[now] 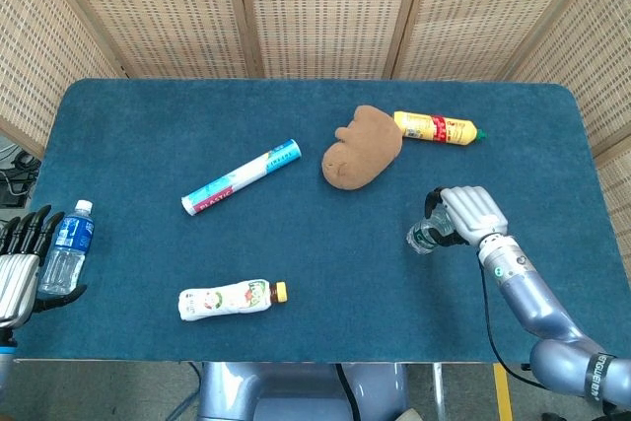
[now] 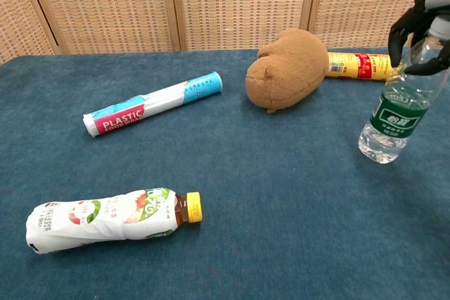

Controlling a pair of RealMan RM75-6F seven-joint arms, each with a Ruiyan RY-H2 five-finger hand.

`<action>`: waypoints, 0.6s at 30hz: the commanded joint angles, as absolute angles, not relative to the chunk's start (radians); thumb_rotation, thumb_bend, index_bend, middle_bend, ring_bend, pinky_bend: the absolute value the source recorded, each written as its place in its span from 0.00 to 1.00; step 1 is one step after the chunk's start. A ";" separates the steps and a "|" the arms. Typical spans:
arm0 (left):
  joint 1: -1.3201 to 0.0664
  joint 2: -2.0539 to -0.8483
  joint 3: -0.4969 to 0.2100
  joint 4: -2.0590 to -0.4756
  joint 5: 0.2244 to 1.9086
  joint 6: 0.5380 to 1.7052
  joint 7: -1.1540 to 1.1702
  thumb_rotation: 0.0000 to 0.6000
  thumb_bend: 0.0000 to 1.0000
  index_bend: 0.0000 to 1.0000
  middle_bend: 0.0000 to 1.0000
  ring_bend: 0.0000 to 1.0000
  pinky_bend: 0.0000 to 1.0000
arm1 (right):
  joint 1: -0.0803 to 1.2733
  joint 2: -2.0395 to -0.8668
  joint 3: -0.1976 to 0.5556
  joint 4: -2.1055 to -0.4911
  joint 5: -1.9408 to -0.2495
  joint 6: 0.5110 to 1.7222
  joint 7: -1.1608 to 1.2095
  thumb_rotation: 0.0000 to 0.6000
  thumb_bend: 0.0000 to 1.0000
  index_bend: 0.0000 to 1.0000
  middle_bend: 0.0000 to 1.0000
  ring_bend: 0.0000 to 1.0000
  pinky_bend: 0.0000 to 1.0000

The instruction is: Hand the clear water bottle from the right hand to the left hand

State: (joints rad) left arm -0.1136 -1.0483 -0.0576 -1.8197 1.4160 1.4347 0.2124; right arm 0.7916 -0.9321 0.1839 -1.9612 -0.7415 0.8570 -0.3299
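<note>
Clear water bottle (image 2: 396, 113), cap under right hand (image 1: 471, 212)

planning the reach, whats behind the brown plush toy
Behind the plush toy lies a yellow bottle on its side. The chest view shows only its labelled body; the toy covers its left end. The head view shows the whole bottle with a green cap.

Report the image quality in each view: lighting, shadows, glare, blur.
Head view: even, soft light, faint shadows, sharp; the clear water bottle is mostly hidden under the right hand. Chest view: wide-angle, near items loom large, the yogurt bottle slightly soft; the right hand is cropped at the frame edge; no strong glare.
</note>
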 commanded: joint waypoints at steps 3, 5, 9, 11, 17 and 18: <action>-0.142 -1.045 -0.066 -1.812 1.400 1.382 0.161 1.00 0.00 0.00 0.00 0.00 0.00 | 0.785 -0.863 0.238 -2.051 -0.811 0.873 -0.269 1.00 0.64 0.52 0.48 0.55 0.79; -0.164 -1.045 -0.076 -1.801 1.394 1.347 0.124 1.00 0.00 0.00 0.00 0.00 0.00 | 0.794 -0.847 0.259 -2.076 -0.814 0.869 -0.253 1.00 0.64 0.52 0.48 0.55 0.79; -0.236 -1.054 -0.100 -1.777 1.417 1.242 -0.036 1.00 0.00 0.00 0.00 0.00 0.00 | 0.839 -0.831 0.305 -2.125 -0.785 0.853 -0.239 1.00 0.64 0.52 0.48 0.55 0.79; -0.284 -1.056 -0.111 -1.757 1.447 1.183 -0.133 1.00 0.00 0.00 0.00 0.00 0.00 | 0.878 -0.833 0.322 -2.142 -0.743 0.844 -0.251 1.00 0.65 0.52 0.48 0.55 0.79; -0.411 -1.098 -0.162 -1.721 1.508 1.082 -0.309 1.00 0.00 0.00 0.00 0.00 0.00 | 0.997 -0.892 0.347 -2.158 -0.623 0.859 -0.316 1.00 0.65 0.52 0.48 0.55 0.79; -0.438 -1.110 -0.172 -1.712 1.512 1.059 -0.340 1.00 0.00 0.00 0.00 0.00 0.00 | 1.026 -0.914 0.348 -2.156 -0.592 0.872 -0.335 1.00 0.65 0.52 0.48 0.55 0.79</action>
State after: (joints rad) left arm -0.3663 -1.0788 -0.1372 -1.7409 1.4789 1.1237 -0.2605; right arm 0.9700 -0.8723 0.3372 -2.1511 -0.6492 0.8535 -0.2943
